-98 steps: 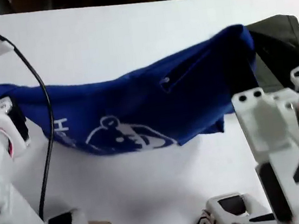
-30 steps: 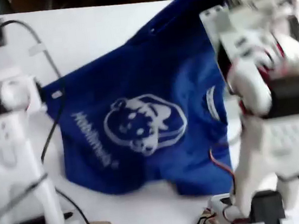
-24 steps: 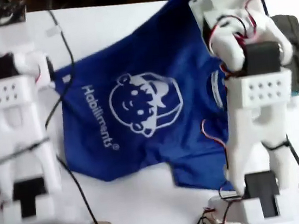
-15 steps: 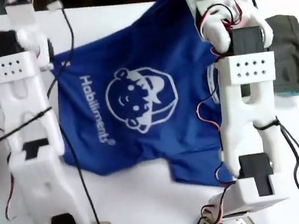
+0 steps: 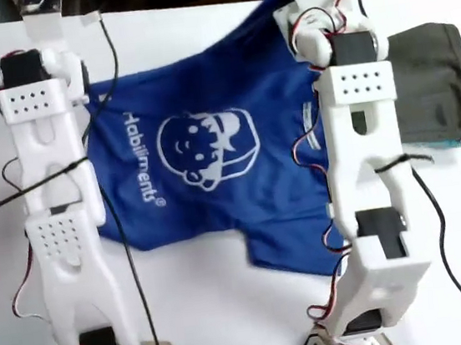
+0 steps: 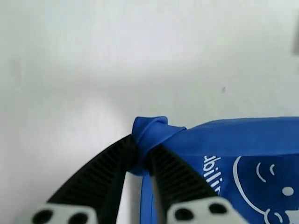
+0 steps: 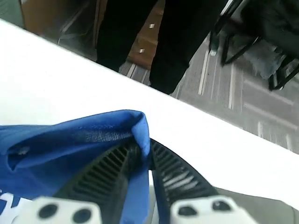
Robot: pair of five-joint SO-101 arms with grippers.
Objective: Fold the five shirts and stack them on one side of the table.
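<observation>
Stretching out toward twelve o'clock, both arms had carried the blue printed cotton shirt point(image 5: 213, 166) from a bunched, lifted band into a flat spread, print up, across the middle of the white worktop point(image 5: 214, 309). The left gripper point(image 6: 144, 150) had its fingers pinched on one blue corner at about eleven o'clock. The right gripper point(image 7: 142, 150) was clamped on another corner at about one o'clock, near the far edge. A dark green folded shirt point(image 5: 434, 80) lay at two o'clock beside the right arm. By my judgement, the blue shirt was laid out ready for folding, with no fold yet made.
</observation>
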